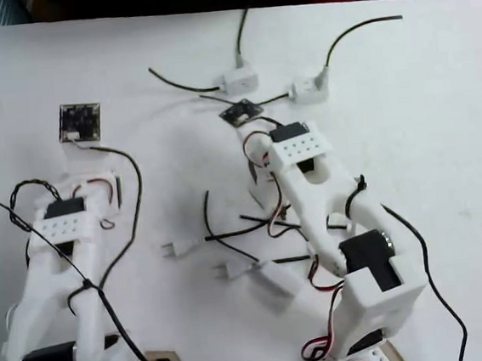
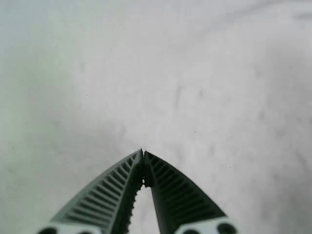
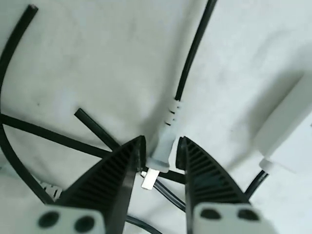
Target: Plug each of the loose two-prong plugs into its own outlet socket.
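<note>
My right gripper [image 3: 160,141] is shut on a white two-prong plug [image 3: 163,146]; the metal prongs [image 3: 148,179] point back toward the wrist and its black cord runs away from me. In the high view this gripper [image 1: 260,157] sits just short of two white outlet sockets [image 1: 238,82] [image 1: 307,89]. One socket's corner [image 3: 287,122] lies beside the held plug. Two loose plugs [image 1: 175,248] [image 1: 228,271] lie on the table between the arms. My left gripper [image 2: 143,155] is shut on nothing over bare table, at the left [image 1: 88,185].
Black cords [image 1: 246,229] cross beneath the right arm's forearm. A white adapter block [image 1: 276,278] lies beside the nearer loose plug. Small circuit boards sit at the back left [image 1: 80,122] and near the sockets [image 1: 240,112]. The table's far edge runs along the back.
</note>
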You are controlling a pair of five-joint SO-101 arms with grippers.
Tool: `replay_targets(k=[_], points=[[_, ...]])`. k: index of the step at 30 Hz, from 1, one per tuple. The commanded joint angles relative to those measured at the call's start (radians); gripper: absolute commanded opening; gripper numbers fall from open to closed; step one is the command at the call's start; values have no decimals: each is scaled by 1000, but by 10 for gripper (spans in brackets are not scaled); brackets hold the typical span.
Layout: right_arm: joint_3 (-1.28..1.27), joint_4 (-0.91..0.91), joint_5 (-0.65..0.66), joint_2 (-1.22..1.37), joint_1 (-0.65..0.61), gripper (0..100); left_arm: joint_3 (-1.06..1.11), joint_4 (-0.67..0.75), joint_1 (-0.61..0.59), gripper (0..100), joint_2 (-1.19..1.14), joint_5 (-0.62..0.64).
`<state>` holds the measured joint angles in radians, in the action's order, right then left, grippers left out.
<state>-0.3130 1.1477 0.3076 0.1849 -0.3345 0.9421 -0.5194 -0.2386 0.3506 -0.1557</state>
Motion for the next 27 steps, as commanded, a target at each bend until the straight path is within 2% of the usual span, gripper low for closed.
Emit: replay_targets(k=[1, 7, 15, 24, 27], points=[[41, -13, -21, -4, -5, 105, -6, 18, -4, 28, 50, 3], [72, -4, -26, 85, 12, 104, -6, 17, -4, 28, 50, 3], [121, 64, -28, 56, 19, 105, -6, 17, -4, 28, 50, 3], [137, 62, -28, 91, 24, 104, -6, 15, -4, 28, 50, 3], [137, 61, -28, 91, 24, 51, -6, 15, -4, 28, 50, 3]])
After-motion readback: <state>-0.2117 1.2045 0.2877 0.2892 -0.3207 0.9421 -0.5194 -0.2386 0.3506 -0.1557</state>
